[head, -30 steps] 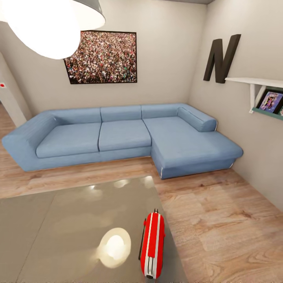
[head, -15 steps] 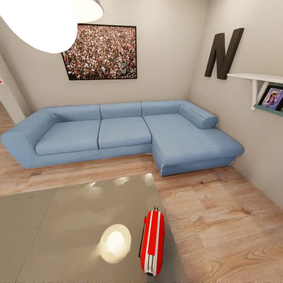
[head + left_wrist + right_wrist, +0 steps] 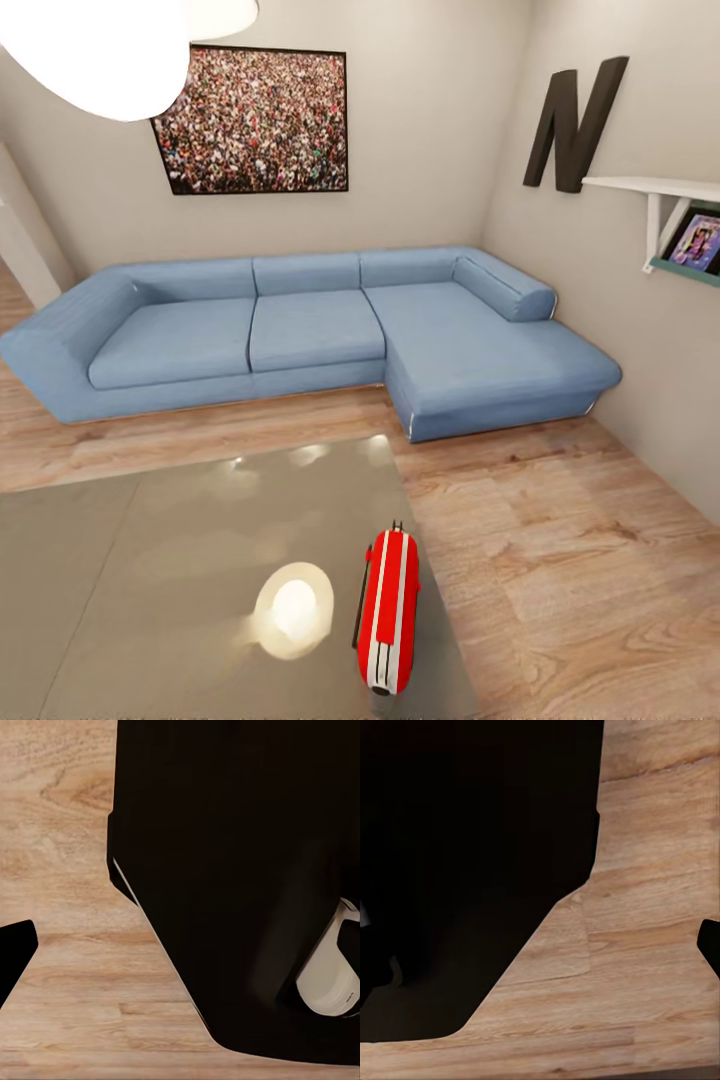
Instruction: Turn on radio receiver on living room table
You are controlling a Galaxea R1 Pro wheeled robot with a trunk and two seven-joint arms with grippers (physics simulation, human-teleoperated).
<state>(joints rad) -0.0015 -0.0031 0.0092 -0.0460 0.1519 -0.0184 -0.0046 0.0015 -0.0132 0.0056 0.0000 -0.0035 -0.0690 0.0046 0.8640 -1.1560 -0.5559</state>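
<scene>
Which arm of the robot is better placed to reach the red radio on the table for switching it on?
Probably the right arm. In the head view the radio lies near the right edge of the table, right of the view's centre. Neither gripper is near it yet, so this is only a judgement.

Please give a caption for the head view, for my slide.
Red radio lying near the glossy table's right edge, blue sofa behind.

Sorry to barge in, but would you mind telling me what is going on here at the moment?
Nothing is being handled yet. The robot faces a glossy table in a living room with a blue sofa. A red radio lies near the table's right edge, untouched. Both wrist views look down past the robot's dark body at wood floor, so the arms seem lowered. Reaching for the radio looks like the likely next move.
</scene>
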